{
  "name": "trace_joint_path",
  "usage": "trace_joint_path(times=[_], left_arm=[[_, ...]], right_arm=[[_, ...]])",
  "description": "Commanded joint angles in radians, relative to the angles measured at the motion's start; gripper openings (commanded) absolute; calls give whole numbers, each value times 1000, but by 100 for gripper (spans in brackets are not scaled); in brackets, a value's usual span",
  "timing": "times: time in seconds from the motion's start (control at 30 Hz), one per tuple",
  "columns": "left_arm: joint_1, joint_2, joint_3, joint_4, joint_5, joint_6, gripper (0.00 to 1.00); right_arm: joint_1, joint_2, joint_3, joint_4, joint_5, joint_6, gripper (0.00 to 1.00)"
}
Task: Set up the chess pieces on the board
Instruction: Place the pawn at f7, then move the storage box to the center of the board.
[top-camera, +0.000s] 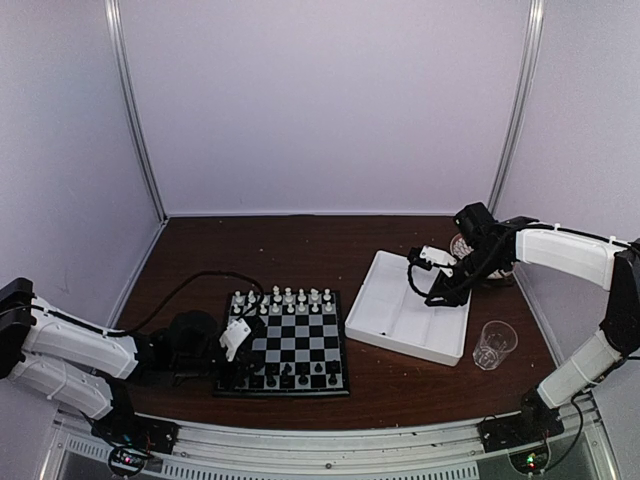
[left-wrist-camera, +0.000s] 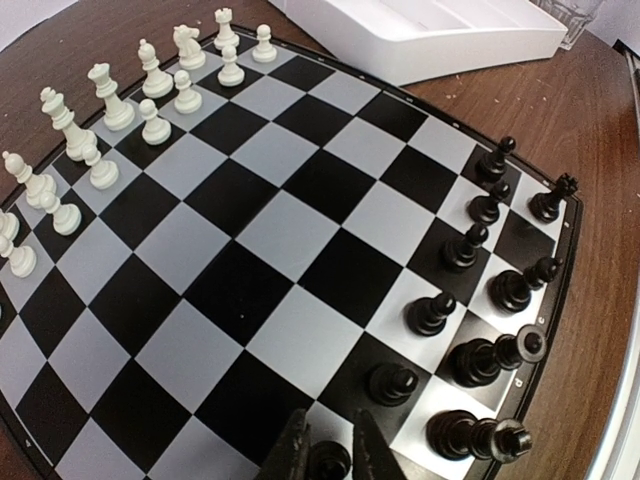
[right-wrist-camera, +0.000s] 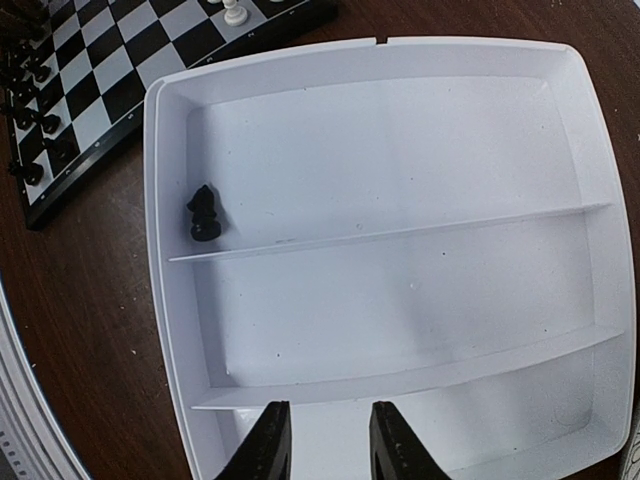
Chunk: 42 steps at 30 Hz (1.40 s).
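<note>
Left gripper (left-wrist-camera: 329, 448): low over the near left corner of the board (left-wrist-camera: 270, 230). Its fingers closely flank a black pawn (left-wrist-camera: 330, 463); I cannot tell whether they pinch it or stand just clear.
Black pieces (left-wrist-camera: 465, 248): upright in two rows along the near edge of the board.
Middle of the board: bare squares.
White pieces (left-wrist-camera: 105, 85): upright in two rows along the far edge.
Tray (right-wrist-camera: 400, 150): just right of the board, with three compartments. One black knight (right-wrist-camera: 204, 214) lies against a divider, near the front wall.
Right gripper (right-wrist-camera: 330, 445): above the tray, fingers spread, nothing between them.
Step in hand: judged to be seating the pawn; setup is nearly complete.
Next move: lift the left gripper straight up, clear of neighbouring pieces. Centre the right gripper over the knight, descend, then close.
</note>
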Motion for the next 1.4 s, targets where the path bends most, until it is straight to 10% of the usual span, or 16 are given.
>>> trace_joint_path(times=[0.0,0.43,0.67,1.37], left_arm=[[-4,-27,6,20,11,7,16],[-5,-81,184,-109,41,33,27],[-3,-85,293,-123,-199,1,57],[-3,-54,448,-313,-232,-23,58]], right_arm=[[-5,6,11,-12,3,-1,31],[-4,20,69,-45,-28,16,30],[4,108,193,-135,-3,-12,31],[249,480,391,-276,-14,-66,37]])
